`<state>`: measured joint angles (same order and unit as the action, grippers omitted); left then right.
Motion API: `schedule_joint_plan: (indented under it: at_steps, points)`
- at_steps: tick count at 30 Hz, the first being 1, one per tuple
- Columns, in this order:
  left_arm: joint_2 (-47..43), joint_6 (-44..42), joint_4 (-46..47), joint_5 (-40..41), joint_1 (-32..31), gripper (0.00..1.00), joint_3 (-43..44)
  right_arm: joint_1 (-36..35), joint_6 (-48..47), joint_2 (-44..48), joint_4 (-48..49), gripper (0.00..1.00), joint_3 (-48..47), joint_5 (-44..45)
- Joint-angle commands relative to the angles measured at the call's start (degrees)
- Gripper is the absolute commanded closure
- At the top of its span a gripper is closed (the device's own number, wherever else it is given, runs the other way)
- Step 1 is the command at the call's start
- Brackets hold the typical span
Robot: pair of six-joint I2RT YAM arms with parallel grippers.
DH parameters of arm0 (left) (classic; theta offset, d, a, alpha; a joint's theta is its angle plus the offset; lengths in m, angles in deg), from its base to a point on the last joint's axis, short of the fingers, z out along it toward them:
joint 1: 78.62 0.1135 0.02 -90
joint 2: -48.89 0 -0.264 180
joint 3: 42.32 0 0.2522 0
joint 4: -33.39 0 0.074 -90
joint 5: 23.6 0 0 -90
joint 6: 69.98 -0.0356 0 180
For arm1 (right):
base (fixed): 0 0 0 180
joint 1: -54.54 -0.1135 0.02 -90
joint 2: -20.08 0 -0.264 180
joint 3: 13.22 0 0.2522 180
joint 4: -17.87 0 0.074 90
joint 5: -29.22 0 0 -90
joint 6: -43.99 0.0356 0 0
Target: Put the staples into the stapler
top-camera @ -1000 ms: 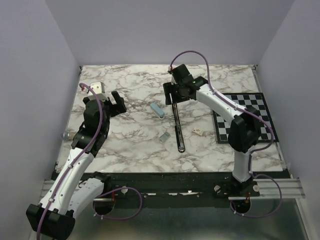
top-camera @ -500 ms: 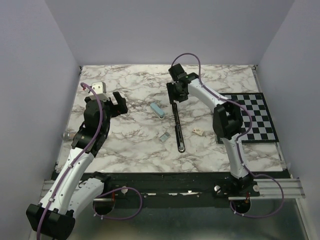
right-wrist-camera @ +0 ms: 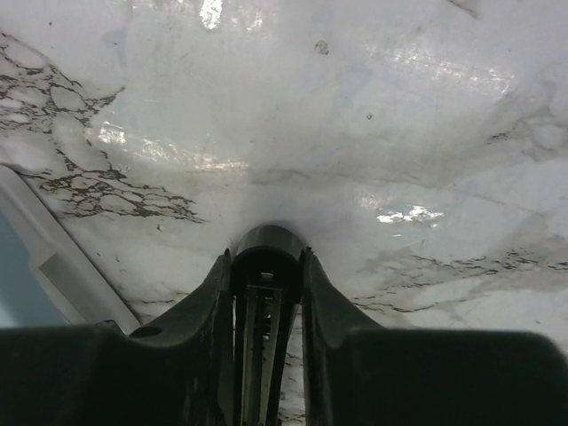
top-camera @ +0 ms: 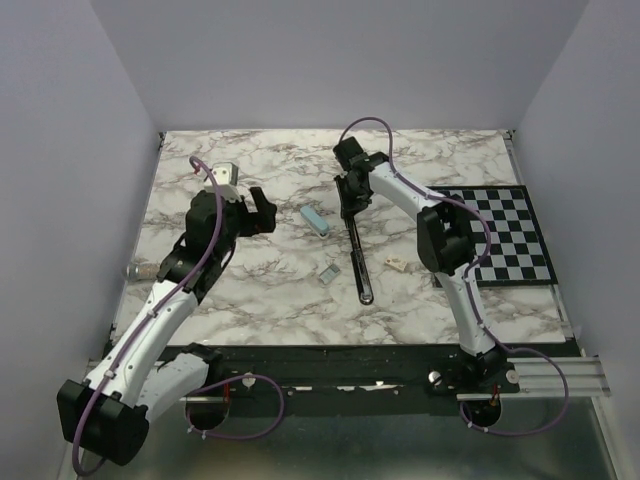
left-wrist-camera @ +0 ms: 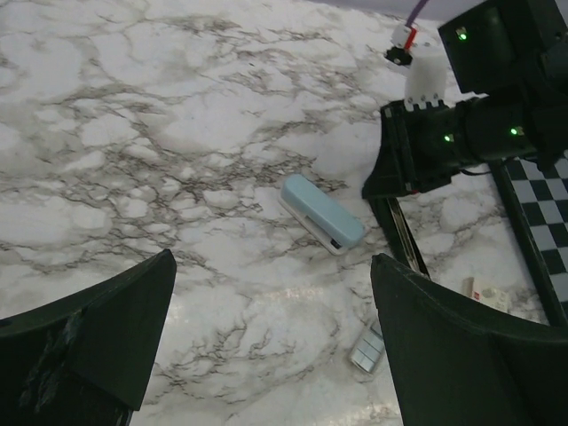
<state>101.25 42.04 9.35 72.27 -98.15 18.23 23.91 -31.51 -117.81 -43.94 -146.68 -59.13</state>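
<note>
The stapler (top-camera: 358, 250) lies opened out flat, a long black strip with a silvery channel, in the middle of the marble table. My right gripper (top-camera: 350, 192) is shut on its far end; the right wrist view shows both fingers pressed on the rounded black end (right-wrist-camera: 266, 253) with the channel between them. The staples (top-camera: 328, 272) are a small grey block lying just left of the stapler, also in the left wrist view (left-wrist-camera: 368, 348). My left gripper (top-camera: 258, 212) is open and empty, held above the table to the left of the staples.
A light blue box (top-camera: 315, 220) lies between the two grippers, near the stapler's far end. A small white piece (top-camera: 396, 263) lies right of the stapler. A checkerboard mat (top-camera: 500, 235) covers the right side. A grey object (top-camera: 138, 270) sits at the left edge.
My left gripper has moved right, toward the blue box and staples. My right gripper has moved down, settling on the stapler's far end as its elbow swung left.
</note>
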Motion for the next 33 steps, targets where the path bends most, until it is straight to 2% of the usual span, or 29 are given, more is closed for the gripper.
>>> schedule_joint_plan:
  at_steps: [1, 3, 4, 6, 7, 10, 15, 23, 28, 33]
  points:
    - [2.04, 6.00, 0.27, -5.78, -5.50, 0.01, -0.46, 0.40, -0.44, 1.82, -1.00, 0.87, 0.95, 1.42]
    - [2.05, 9.34, 0.44, -5.17, -8.32, 0.01, -1.52, 0.40, 0.08, 5.33, 0.06, 0.91, 4.02, 2.91]
    - [1.78, 12.58, 1.48, -4.30, -12.25, 0.01, -3.35, 0.31, 0.35, 6.65, 1.72, 0.93, 5.25, 3.53]
    - [1.61, 16.46, 3.24, -0.10, -16.31, 0.01, -5.73, 0.40, 1.40, 11.03, 3.66, 0.97, 9.65, 4.76]
    - [2.04, 20.91, 5.78, 0.54, -17.90, 0.03, -8.35, 0.40, 1.75, 12.45, 5.93, 0.99, 11.49, 5.29]
    - [5.02, 26.56, 11.84, 1.77, -22.82, 0.06, -12.49, 0.31, 3.25, 18.43, 11.02, 0.99, 18.43, 7.05]
    - [13.02, 33.61, 18.01, 3.10, -29.50, 0.07, -13.12, 0.31, 5.62, 25.64, 18.95, 0.99, 28.45, 8.54]
    - [28.05, 37.48, 26.54, 2.21, -34.26, 0.16, -9.79, -1.18, 6.94, 33.46, 28.45, 0.99, 40.05, 13.37]
    - [35.25, 39.06, 28.56, 0.29, -35.40, 0.26, -7.68, -2.50, 7.82, 35.58, 33.45, 0.99, 44.37, 15.66]
    - [39.39, 40.82, 30.58, -1.65, -36.37, 0.40, -6.97, -3.73, 7.65, 36.37, 35.57, 0.99, 45.43, 18.12]
